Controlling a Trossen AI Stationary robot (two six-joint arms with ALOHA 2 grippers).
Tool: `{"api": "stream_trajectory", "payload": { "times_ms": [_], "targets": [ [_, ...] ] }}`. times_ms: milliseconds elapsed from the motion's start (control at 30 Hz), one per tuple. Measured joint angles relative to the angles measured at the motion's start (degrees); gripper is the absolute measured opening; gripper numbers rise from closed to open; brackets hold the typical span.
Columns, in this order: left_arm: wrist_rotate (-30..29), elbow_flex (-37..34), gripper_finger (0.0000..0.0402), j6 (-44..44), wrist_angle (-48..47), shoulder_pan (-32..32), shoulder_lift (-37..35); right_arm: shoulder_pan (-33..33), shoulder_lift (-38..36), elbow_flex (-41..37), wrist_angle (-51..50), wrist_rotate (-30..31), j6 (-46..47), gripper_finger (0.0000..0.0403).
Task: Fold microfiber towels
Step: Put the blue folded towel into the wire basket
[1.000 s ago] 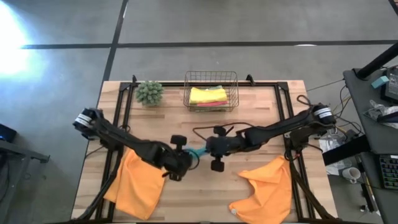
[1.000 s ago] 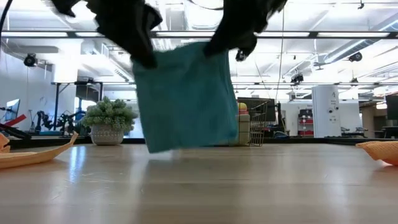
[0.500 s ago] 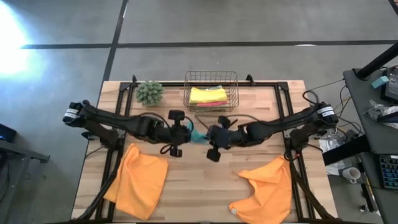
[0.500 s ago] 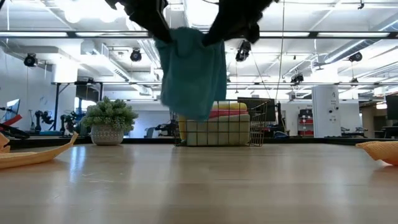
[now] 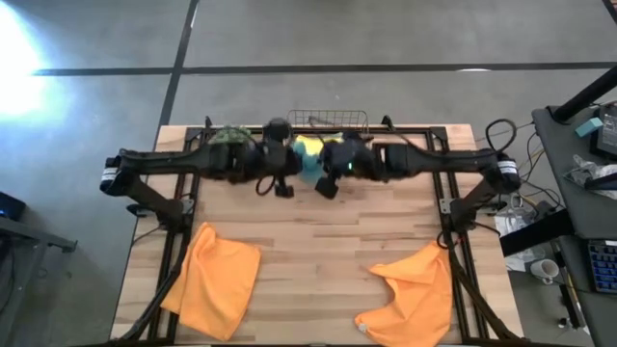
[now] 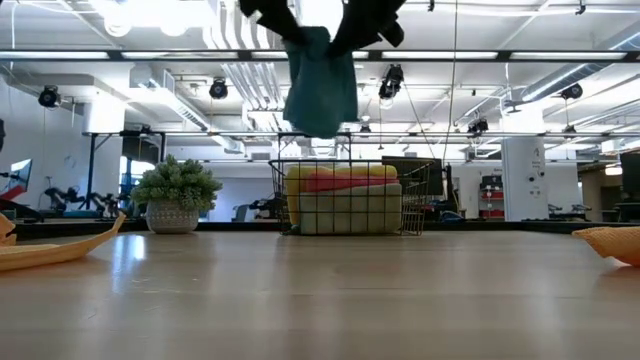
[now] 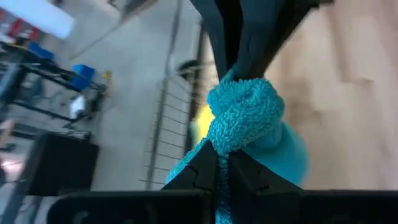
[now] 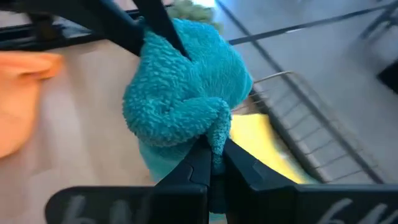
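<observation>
Bench (image 5: 318, 251): two orange towels lie flat, one near-left (image 5: 214, 280), one near-right (image 5: 413, 289). Wire basket (image 6: 345, 198) at far centre holds folded yellow towel (image 6: 345, 172) and pink towel (image 6: 345, 184). Left gripper (image 5: 285, 164) and right gripper (image 5: 326, 166) have jaws clamped on teal towel (image 6: 320, 85), hanging above the basket.

The teal towel (image 5: 310, 166) has been carried up-frame, from mid-table to over the wire basket (image 5: 328, 120), bunched tighter.

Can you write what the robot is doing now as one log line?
step: carry folded teal towel | left gripper: shut on it | right gripper: shut on it | place: above wire basket
</observation>
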Motion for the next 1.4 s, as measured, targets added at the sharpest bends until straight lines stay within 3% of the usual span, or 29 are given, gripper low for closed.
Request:
{"api": "stream_trajectory", "payload": {
  "times_ms": [300, 500, 733, 1033, 1400],
  "targets": [
    [3.43, -0.13, 0.0000, 6.29, 9.98, 11.72, 2.74, -11.99, 0.02, 1.92, 1.25, -2.05, -13.43, 0.0009],
    [3.69, 0.19, 0.0000, 7.06, 17.24, 17.86, 8.85, -20.88, 2.25, 1.70, 6.14, -13.30, -18.53, 0.0009],
    [3.98, 0.57, 0.0000, 9.21, 19.40, 21.89, 15.56, -28.41, 8.10, 1.55, 6.20, -19.12, -22.30, 0.0009],
    [5.05, 1.24, 0.0000, 9.23, 21.86, 26.67, 23.05, -34.99, 14.28, 1.55, 7.40, -22.99, -26.94, 0.0009],
    [15.15, 1.44, 0.0000, 8.19, 12.89, 26.03, 24.20, -36.18, 17.25, 1.55, -0.37, -36.12, -29.67, 0.0009]
  ]
}}
